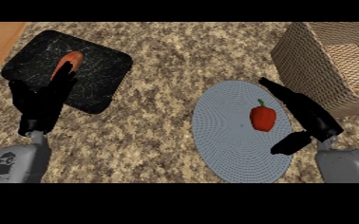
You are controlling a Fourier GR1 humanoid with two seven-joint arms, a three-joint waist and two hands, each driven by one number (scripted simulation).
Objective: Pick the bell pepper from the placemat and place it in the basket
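We begin at our right hand (pixel 308 116), which sits over the right rim of the round pale grey woven placemat (pixel 224 142). Its fingers (pixel 277 89) are stretched straight, pointing toward the counter's far edge and a little leftward, while the thumb (pixel 291 143) juts out to the left over the mat's near right part. Fingers and thumb are spread wide and hold nothing. The small red bell pepper with a green stem (pixel 263 117) lies just to the left of this hand, in the open span between the straight fingers beyond it and the thumb on its near side. We see a strip of bare mat between pepper and palm, so nothing touches it. The pepper rests on the right half of the placemat, stem pointing toward the far edge.

Beyond the fingertips, at the counter's far right corner, stands the tan woven box-shaped basket (pixel 319 61), close to the mat's far right rim.

Our left hand (pixel 43 99) shows near the counter's left edge, fingers straight and relaxed, holding nothing. Its fingertips lie over the near part of a black speckled square board with rounded corners (pixel 98 71) in the far left corner. An orange-red elongated vegetable (pixel 70 60) lies on that board, just beyond the fingertips; we cannot tell whether they touch it.

Everything stands on the mottled brown granite counter (pixel 161 104).
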